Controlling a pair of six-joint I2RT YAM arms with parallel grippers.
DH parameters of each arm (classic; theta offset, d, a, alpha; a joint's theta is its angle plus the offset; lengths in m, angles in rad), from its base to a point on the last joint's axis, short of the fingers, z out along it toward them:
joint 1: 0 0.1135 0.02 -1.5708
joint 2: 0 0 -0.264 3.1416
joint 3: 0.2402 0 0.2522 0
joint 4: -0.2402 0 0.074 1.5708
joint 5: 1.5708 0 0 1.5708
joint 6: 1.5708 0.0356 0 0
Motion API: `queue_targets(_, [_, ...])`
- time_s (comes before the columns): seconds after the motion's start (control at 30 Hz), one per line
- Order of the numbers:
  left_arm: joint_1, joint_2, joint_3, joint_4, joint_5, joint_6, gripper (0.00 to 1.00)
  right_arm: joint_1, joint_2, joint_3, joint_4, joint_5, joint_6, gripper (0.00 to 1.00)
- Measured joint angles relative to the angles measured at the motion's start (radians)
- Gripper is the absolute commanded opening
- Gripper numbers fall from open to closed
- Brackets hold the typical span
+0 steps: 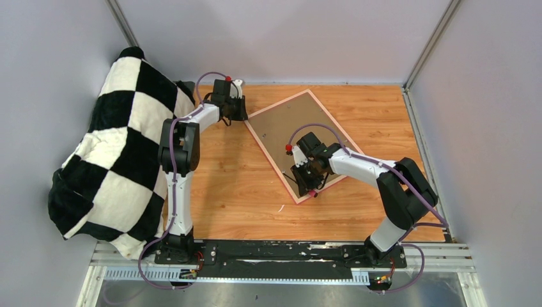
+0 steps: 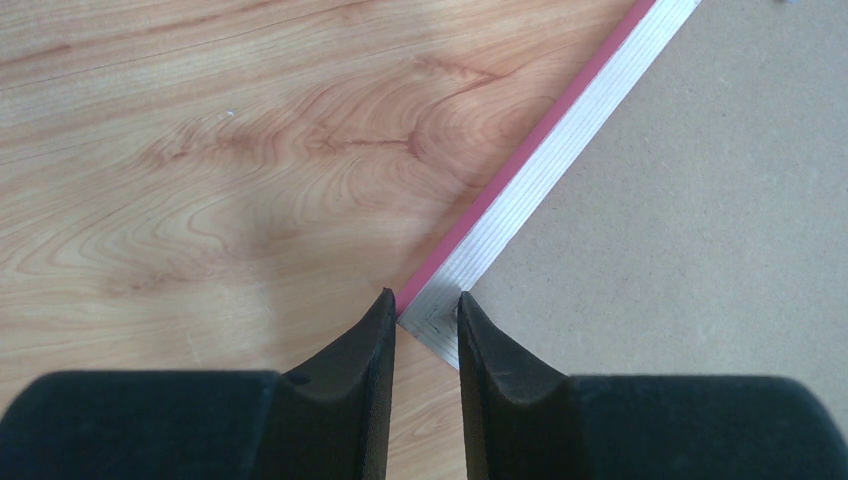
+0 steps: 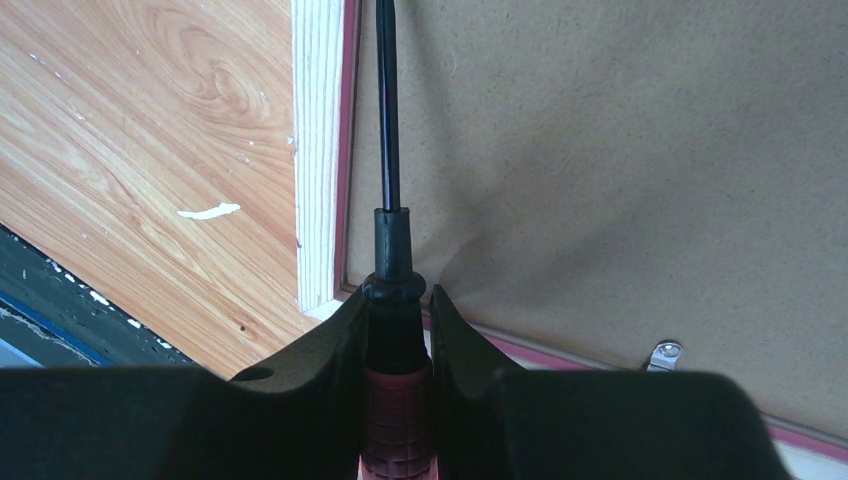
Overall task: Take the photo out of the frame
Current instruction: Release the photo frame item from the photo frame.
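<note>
Frame (image 1: 300, 144): face-down at 12 o'clock on the counter (image 1: 243, 185), brown backing board (image 1: 291, 131) up, photo hidden beneath.
Right fingers (image 3: 398, 325): clamped on a screwdriver (image 3: 388, 190), tip along the frame's edge, likely to pry.
Left fingers (image 2: 427, 330): narrow, straddling the 10 o'clock corner, probably steadying.
Clip (image 3: 662, 352): seemingly not yet released.

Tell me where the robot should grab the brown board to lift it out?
Probably at its near edge, by the corner where the screwdriver lies. The backing board sits flat inside the frame, so no fingers fit around it until that edge gets pried up; then pinch it from the frame's near side.
</note>
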Motion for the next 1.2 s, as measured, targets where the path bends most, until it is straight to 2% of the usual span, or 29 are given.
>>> queue_targets(0.57, [0.0, 0.0, 0.0, 0.002, -0.001, 0.001, 0.0, 0.004, 0.013, 0.011, -0.007, -0.006, 0.008, 0.0])
queue_targets(1.2, [0.0, 0.0, -0.002, 0.031, -0.035, 0.02, 0.0, -0.012, 0.093, 0.075, -0.022, -0.107, 0.144, 0.0])
